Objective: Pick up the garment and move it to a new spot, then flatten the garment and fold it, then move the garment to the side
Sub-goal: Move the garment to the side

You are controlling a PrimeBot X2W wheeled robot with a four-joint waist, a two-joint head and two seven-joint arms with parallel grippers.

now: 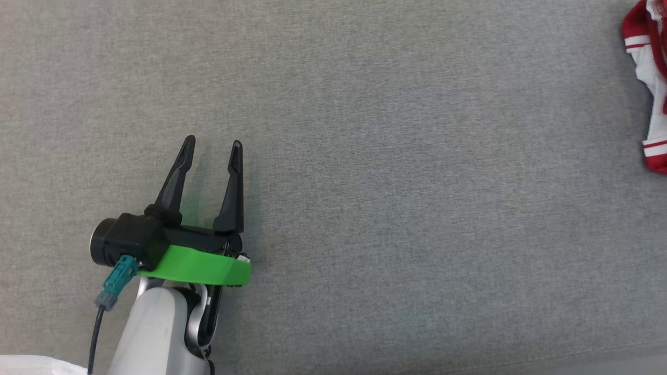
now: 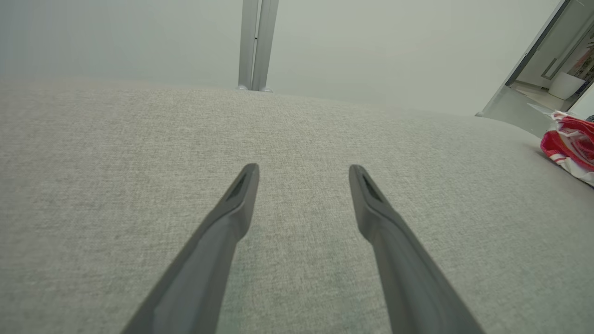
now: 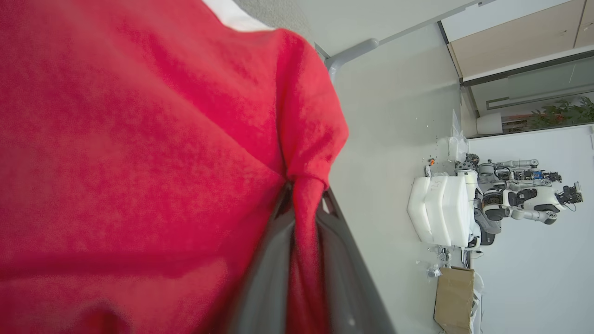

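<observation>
Right tool pinched shut on red-white garment at counter's far right, left tool wide open & empty, so prob. last step, setting it aside; next: let go of it there & draw back.

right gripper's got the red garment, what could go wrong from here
1. The right gripper pinches only a narrow bunched fold of the garment, so the cloth may slip out before it is set aside.
2. The left gripper is open over the bare grey surface, far from the cloth, so it cannot catch or spread it.
3. The garment sits at the head view's right edge, so much of it goes unwatched.
</observation>
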